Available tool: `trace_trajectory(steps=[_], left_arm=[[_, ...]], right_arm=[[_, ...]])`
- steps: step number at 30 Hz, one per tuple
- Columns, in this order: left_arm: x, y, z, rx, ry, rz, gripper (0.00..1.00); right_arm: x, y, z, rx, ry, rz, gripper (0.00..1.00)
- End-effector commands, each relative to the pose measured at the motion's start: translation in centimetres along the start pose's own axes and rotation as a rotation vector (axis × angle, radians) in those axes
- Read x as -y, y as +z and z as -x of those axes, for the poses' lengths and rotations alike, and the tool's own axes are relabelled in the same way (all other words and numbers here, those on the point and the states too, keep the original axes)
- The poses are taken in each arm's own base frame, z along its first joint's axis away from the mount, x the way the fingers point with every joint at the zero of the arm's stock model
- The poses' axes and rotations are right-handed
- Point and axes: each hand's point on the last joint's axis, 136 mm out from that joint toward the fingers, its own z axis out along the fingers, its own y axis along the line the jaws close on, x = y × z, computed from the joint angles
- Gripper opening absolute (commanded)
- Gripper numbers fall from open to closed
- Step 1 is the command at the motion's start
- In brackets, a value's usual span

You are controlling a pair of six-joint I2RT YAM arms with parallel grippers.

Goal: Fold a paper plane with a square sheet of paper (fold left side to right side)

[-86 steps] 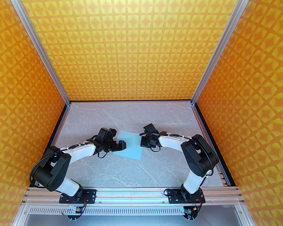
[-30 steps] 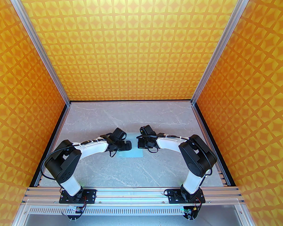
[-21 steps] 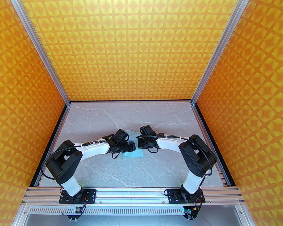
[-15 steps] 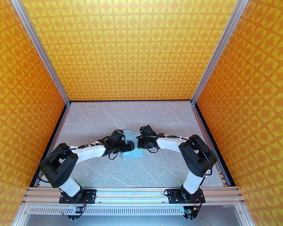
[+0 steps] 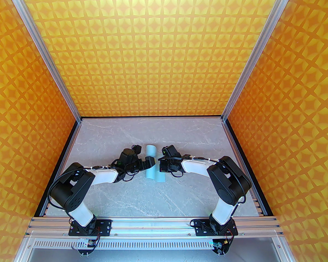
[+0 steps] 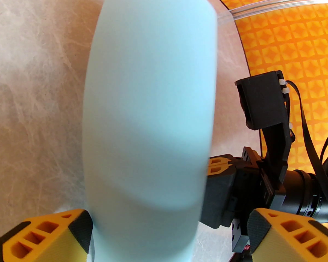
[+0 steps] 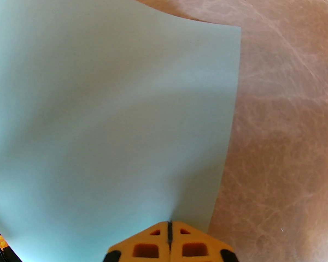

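1. Two claws are at work. The jaws of the left claw (image 6: 168,229) are spread wide, and the sheet (image 6: 150,105) rises between them, ungripped.
2. The right claw (image 7: 169,228) is pressed together, its tips set against the sheet's edge. Whether paper is nipped between them cannot be told.
3. The sheet is found on the desk (image 5: 142,195) between both claws, bowed into a loose, uncreased arch.
4. The sheet is judged very light, thin and springy. It is likely to be flung open again unless pinned, slid easily on the smooth desk, and crumpled by any hard squeeze.
5. Hold is best taken at an edge or corner with a flat pinch, while the bowed back is pressed flat.
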Motion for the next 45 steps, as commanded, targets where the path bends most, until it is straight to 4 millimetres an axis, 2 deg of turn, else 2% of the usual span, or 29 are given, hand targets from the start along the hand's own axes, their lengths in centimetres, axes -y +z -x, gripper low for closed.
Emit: trace_trajectory(steps=[1,8,18,22,31,37,45], left_arm=[[1.7,0.4,1.2,0.015,0.025,-0.105,0.99],[1.6,0.5,2.9,0.04,0.032,-0.166,0.99],[1.1,2.8,5.2,0.036,0.058,-0.178,0.99],[1.2,2.7,5.6,0.031,0.061,-0.189,0.99],[0.0,-0.5,2.1,-0.034,0.086,-0.114,0.99],[-0.1,-2.2,0.5,-0.047,0.094,-0.103,0.99],[-1.3,-3.5,-1.8,-0.112,0.102,-0.042,1.0]], right_arm=[[1.5,1.1,-2.6,-0.082,0.017,-0.047,0.0],[1.6,0.9,-2.6,-0.081,0.014,-0.052,0.0],[1.6,0.7,-2.5,-0.081,0.012,-0.051,0.0],[1.7,0.5,-2.5,-0.08,0.011,-0.058,0.0],[1.8,0.2,-2.1,-0.071,0.011,-0.057,0.0],[1.8,0.3,-2.0,-0.07,0.018,-0.056,0.0],[1.7,0.1,-1.8,-0.065,0.018,-0.056,0.0]])
